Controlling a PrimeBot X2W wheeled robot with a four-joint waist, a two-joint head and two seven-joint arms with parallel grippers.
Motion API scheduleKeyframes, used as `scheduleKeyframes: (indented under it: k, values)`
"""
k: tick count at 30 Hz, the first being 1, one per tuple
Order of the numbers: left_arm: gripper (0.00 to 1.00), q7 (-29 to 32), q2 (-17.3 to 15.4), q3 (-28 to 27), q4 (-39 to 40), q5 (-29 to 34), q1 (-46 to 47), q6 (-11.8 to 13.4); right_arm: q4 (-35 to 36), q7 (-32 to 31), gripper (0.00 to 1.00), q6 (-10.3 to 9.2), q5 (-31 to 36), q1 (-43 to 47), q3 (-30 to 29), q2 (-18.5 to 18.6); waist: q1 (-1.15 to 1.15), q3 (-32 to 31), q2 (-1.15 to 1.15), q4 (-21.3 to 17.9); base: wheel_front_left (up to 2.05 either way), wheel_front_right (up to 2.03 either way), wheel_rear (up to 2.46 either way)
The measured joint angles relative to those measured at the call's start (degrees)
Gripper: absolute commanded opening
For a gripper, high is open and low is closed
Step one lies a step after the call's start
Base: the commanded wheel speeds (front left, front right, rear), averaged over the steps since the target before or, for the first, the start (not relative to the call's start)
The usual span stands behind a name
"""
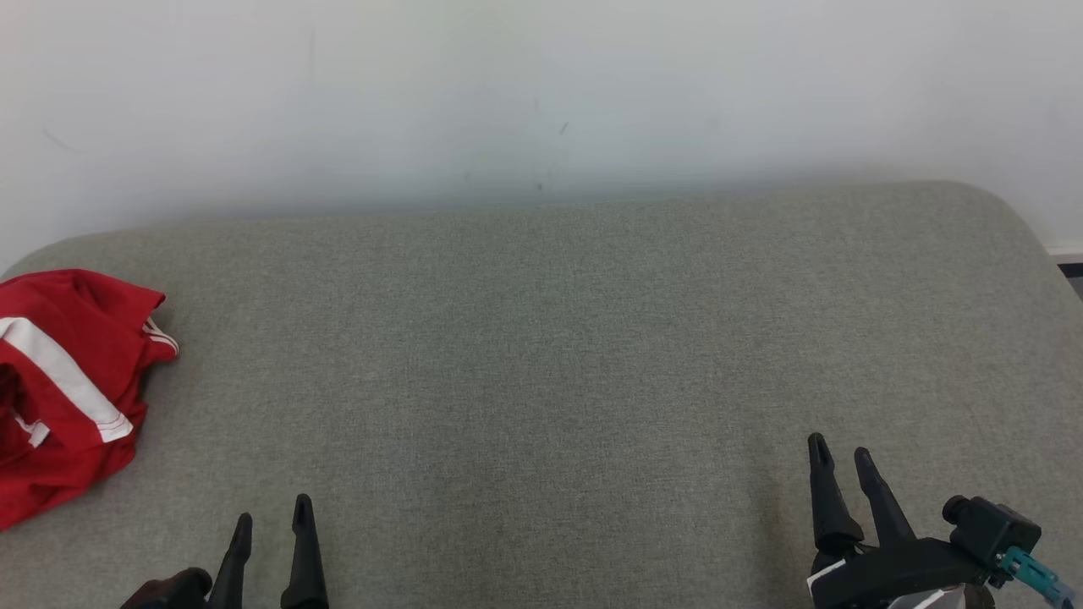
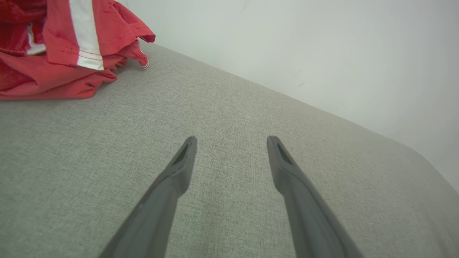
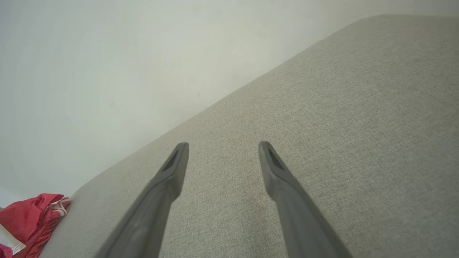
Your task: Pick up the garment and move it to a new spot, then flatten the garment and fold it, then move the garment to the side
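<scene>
1. grey-green woven fabric covers a broad padded surface (image 1: 541,338) with rounded corners, which runs up to a plain pale wall (image 1: 541,85).
2. the crumpled red garment with a white band and red-and-white striped trim (image 1: 59,381) lies in a heap at the far left edge of the surface, partly cut off by the head view's border. no lettering shows in its folds.
3. the left gripper with two long dark fingers (image 1: 272,509) hangs at the lower left, near the heap but apart from it. its jaws are spread wide with only bare fabric between them.
4. in the left wrist view the heap sits up and to the left of the fingertips, and nothing touches it.
5. the right gripper with matching dark fingers (image 1: 839,447) hangs at the lower right, well apart from the garment. its jaws also stand wide and hold nothing.
6. a small teal connector (image 1: 1028,571) sticks out of the black housing behind the right gripper.
</scene>
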State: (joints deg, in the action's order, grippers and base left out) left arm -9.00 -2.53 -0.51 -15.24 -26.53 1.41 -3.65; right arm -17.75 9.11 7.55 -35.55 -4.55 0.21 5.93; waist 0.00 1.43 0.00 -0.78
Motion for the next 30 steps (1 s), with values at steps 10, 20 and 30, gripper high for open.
scheduleKeyframes:
  k: [10, 20, 30]
  values:
    - [1.00, -1.41, -0.05, 0.52, 0.07, 6.24, -0.15, 0.65, -0.27, 1.24, 1.00, 0.00, 5.10, 0.03, 0.31, 0.16, 0.00, 0.13, 0.00, -0.09, 0.00, 0.00, 0.00]
    - [1.00, -2.59, -0.11, 1.01, 0.27, 11.71, -0.73, 1.22, -0.86, 2.56, 1.00, 0.00, 10.16, 0.12, 0.82, 0.31, 0.00, -0.08, 0.00, -0.23, 0.00, 0.00, 0.00]
    - [1.00, -4.01, -0.20, 1.54, 0.14, 17.34, -1.19, 1.83, -1.51, 3.89, 1.00, 0.00, 14.93, 0.23, 1.21, 0.48, 0.00, 0.01, 0.00, -0.12, 0.00, 0.00, 0.00]
